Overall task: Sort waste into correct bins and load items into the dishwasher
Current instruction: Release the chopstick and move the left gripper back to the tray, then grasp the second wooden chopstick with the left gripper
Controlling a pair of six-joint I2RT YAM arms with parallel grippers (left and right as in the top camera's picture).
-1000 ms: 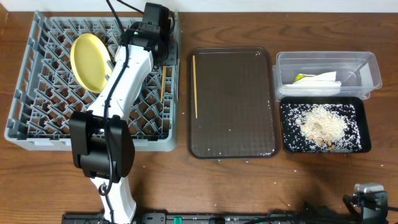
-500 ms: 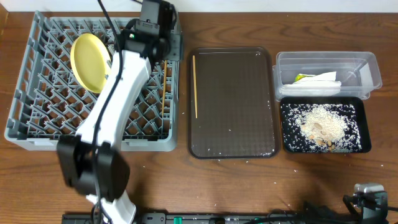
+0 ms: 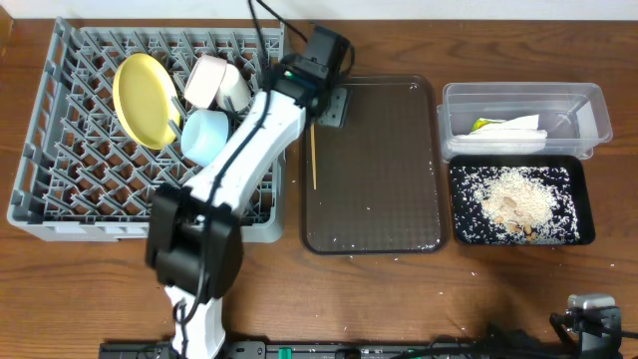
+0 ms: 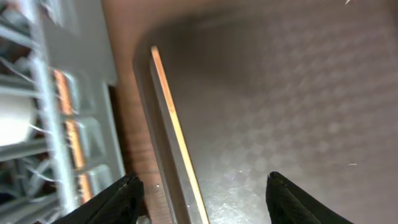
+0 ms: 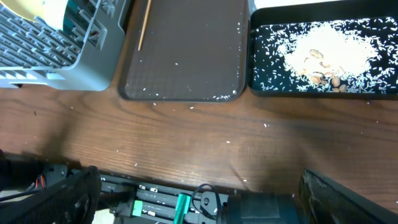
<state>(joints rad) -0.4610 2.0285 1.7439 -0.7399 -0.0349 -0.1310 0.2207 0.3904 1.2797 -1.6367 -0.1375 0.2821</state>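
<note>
A dark brown wooden counter (image 3: 498,289) with lengthwise grain fills the overhead view, evenly lit, with only soft shadows. Along its far edge runs a pale strip (image 3: 449,6), possibly a wall. A black rail (image 3: 399,352) lines the near edge.

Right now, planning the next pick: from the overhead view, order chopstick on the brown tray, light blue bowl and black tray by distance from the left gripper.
From the left gripper:
1. Chopstick, right beneath it.
2. Light blue bowl, in the rack.
3. Black tray, far right.

The left arm (image 3: 249,140) hides one end of the chopstick (image 3: 313,160).
</note>
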